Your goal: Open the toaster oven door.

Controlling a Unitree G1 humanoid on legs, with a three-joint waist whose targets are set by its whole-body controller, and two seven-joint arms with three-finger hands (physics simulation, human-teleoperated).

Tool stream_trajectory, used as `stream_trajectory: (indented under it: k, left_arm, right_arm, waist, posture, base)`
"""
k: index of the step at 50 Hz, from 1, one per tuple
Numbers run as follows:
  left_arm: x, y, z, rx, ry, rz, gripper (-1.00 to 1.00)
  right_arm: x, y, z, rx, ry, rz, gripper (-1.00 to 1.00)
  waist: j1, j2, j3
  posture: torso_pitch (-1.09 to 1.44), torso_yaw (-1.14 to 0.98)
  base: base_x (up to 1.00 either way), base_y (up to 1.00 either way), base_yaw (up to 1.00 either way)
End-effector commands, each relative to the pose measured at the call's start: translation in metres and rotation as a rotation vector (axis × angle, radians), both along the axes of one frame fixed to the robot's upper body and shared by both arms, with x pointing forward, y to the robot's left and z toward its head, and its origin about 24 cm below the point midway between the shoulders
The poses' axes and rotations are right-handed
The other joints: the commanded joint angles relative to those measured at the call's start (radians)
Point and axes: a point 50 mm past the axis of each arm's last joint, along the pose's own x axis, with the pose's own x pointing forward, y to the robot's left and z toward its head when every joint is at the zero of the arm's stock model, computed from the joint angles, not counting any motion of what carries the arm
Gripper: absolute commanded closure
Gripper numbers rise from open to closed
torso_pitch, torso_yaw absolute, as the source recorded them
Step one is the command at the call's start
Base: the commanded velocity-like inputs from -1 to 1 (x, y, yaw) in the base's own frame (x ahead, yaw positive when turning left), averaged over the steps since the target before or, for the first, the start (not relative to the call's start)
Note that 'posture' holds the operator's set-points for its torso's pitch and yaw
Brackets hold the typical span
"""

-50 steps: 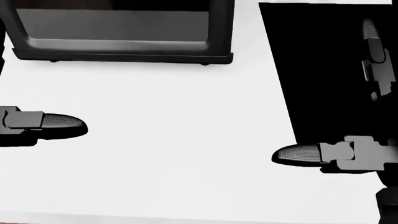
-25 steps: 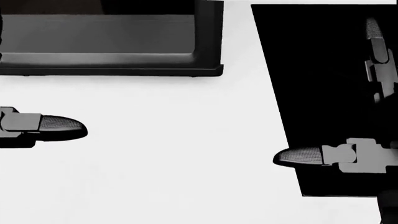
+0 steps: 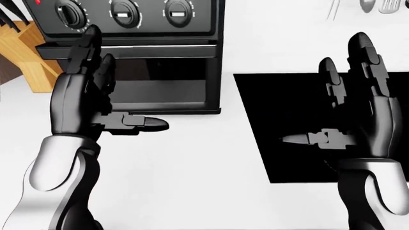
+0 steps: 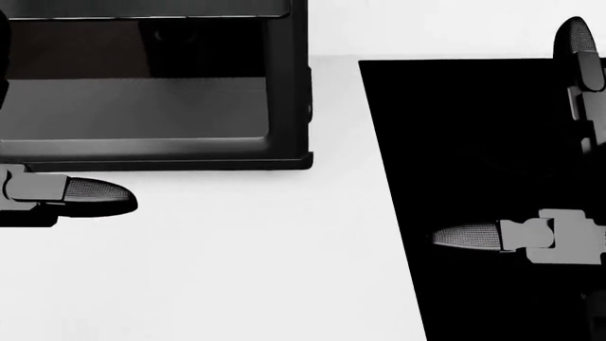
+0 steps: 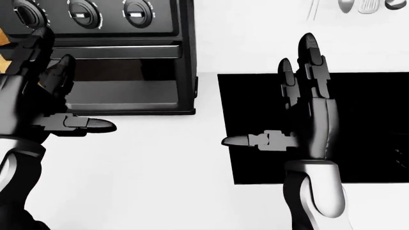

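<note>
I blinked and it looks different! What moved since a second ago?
The camera moved: the toaster oven and the black panel both slid down and left in the head view, so more of the oven shows. Nothing was grabbed. The left hand and right hand stayed open, thumbs out.

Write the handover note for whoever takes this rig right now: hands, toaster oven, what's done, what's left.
Left hand: open, fingers up, raised before the toaster oven, gripping nothing.
Right hand: open, empty, over the black panel set in the white counter.
The oven sits at the left-eye view's upper left, knobs on top, knife block on its left.
Door handle not yet gripped.
Left: grasp the handle and pull the door down.
</note>
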Motion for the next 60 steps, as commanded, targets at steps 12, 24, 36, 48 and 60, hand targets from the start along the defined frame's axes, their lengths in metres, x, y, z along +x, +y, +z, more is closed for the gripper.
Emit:
stream_trajectory:
  k: [12, 24, 36, 48, 60]
  left_arm:
    - [-0.003, 0.0, 0.009, 0.011, -0.064, 0.011, -1.0]
    - [0.012, -0.011, 0.017, 0.237, -0.08, 0.071, -1.0]
    - [0.033, -0.024, 0.017, 0.76, -0.193, 0.28, -1.0]
    - [0.049, -0.052, 0.006, 0.996, -0.262, 0.262, -1.0]
    - [0.081, -0.061, -0.027, 1.174, -0.229, 0.261, -1.0]
  right_arm:
    - [-0.003, 0.001, 0.009, -0.008, -0.068, 0.006, -1.0]
    - [-0.004, 0.001, 0.009, -0.009, -0.073, 0.005, -1.0]
    - [-0.006, 0.0, 0.012, -0.008, -0.079, 0.002, -1.0]
    - [-0.006, 0.0, 0.015, -0.009, -0.085, 0.0, -1.0]
    - [-0.005, 0.0, 0.015, -0.006, -0.088, 0.0, -1.0]
  waist:
    - [-0.002, -0.002, -0.127]
    - [0.005, -0.006, -0.16]
    - [0.003, -0.02, -0.161]
    - [0.001, -0.029, -0.166]
    - [-0.001, -0.033, -0.165]
  posture:
    - [-0.36, 0.0]
    - [-0.38, 0.0]
    - [-0.38, 0.0]
    - [-0.38, 0.0]
    - [-0.38, 0.0]
  base:
    - [0.0, 0.0, 0.0]
    - [0.0, 0.0, 0.0]
    - [0.0, 0.0, 0.0]
    - [0.0, 0.0, 0.0]
    - [0.0, 0.0, 0.0]
